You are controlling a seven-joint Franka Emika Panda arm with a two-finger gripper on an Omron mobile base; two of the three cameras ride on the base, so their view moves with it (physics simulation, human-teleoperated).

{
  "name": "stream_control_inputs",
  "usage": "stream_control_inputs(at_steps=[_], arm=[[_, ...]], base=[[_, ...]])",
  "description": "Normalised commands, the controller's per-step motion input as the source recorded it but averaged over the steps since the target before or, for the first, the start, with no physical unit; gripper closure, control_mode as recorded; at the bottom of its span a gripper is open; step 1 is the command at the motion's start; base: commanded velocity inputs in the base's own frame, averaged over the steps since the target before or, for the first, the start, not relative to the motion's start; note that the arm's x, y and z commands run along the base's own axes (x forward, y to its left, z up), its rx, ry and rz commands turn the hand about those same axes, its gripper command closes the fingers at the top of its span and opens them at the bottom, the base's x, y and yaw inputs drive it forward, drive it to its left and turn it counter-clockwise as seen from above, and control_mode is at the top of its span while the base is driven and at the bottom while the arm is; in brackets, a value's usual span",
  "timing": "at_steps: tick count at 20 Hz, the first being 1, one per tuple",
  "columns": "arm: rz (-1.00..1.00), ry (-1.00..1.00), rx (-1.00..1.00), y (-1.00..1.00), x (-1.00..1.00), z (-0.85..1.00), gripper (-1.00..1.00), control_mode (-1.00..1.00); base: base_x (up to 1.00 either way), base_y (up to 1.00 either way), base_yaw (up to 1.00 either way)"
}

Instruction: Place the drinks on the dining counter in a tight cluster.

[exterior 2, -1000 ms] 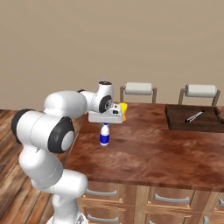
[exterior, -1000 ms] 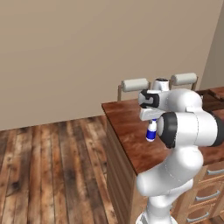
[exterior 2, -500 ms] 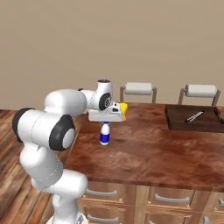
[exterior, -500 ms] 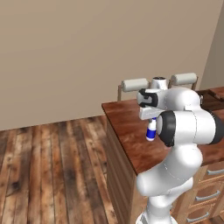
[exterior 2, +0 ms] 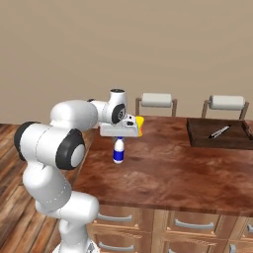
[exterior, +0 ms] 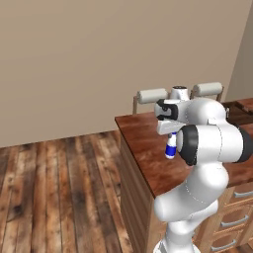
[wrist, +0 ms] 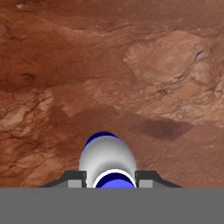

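My gripper (exterior 2: 118, 140) is shut on the neck of the white bottle with blue label (exterior 2: 118, 151), which hangs upright just above the dining counter (exterior 2: 168, 173) near its left end. The same gripper (exterior: 171, 138) and bottle (exterior: 170, 147) show beside my forearm in the left base view. Looking down along the hand, the bottle (wrist: 107, 158) sits between the fingertips, its shadow on the wood to the right. The yellow cup (exterior 2: 140, 125) peeks out behind the hand. The green and maroon bottles are out of view.
A dark wooden tray (exterior 2: 217, 140) holding a utensil lies at the counter's far right. Two chairs with grey roll backs (exterior 2: 156, 100) (exterior 2: 226, 103) stand behind the counter. Drawer fronts (exterior 2: 188, 225) face me; plank floor (exterior: 54, 188) lies to the left.
The bottle in my gripper has crept very slightly upward; otherwise nothing has visibly moved.
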Motion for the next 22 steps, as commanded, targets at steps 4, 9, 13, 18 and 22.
stream_control_inputs(at_steps=[4, 9, 13, 18, 22], arm=[[0.00, 0.00, 0.00, 0.00, 0.00, 0.00, -1.00, -1.00], [0.00, 0.01, 0.00, 0.00, 0.00, 0.00, -1.00, -1.00], [0.00, 0.01, 0.00, 0.00, 0.00, 0.00, -1.00, -1.00], [0.00, 0.00, 0.00, 0.00, 0.00, 0.00, -1.00, -1.00], [0.00, 0.00, 0.00, 0.00, 0.00, 0.03, -1.00, -1.00]], base=[[0.00, 0.00, 0.00], [0.00, 0.00, 0.00], [0.00, 0.00, 0.00], [0.00, 0.00, 0.00], [0.00, 0.00, 0.00]])
